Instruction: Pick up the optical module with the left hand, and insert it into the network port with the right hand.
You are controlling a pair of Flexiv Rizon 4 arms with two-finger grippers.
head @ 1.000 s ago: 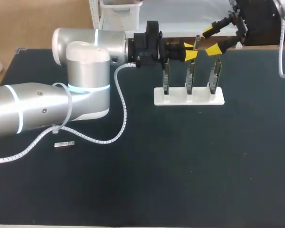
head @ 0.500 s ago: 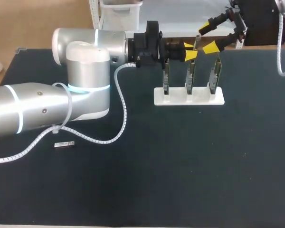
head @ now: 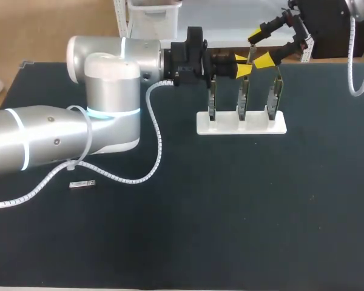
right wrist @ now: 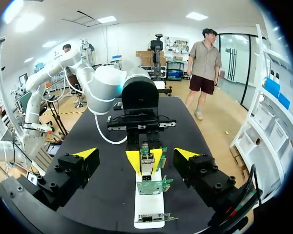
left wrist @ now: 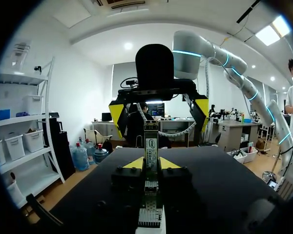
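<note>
My left gripper [head: 242, 65] hangs above the middle board of the white rack [head: 241, 123], shut on the optical module [head: 251, 54], a slim silver stick that juts out past its yellow tips. In the left wrist view the module [left wrist: 151, 144] stands clamped between the fingers of the left gripper [left wrist: 151, 165]. My right gripper [head: 261, 47] is open at the back right, its fingers on either side of the module's far end without touching it. From the right wrist the module [right wrist: 147, 163] lies ahead, between the wide fingers of the right gripper [right wrist: 136, 155].
Three upright green port boards [head: 242, 96] stand in the rack; one board [right wrist: 153, 186] shows under the module in the right wrist view. A second small silver module [head: 82, 183] lies flat on the dark table [head: 242, 206] at the left, near my left arm's cable.
My right gripper has risen and moved in toward the module's far end, staying open. The left arm and the module it holds have not moved.
</note>
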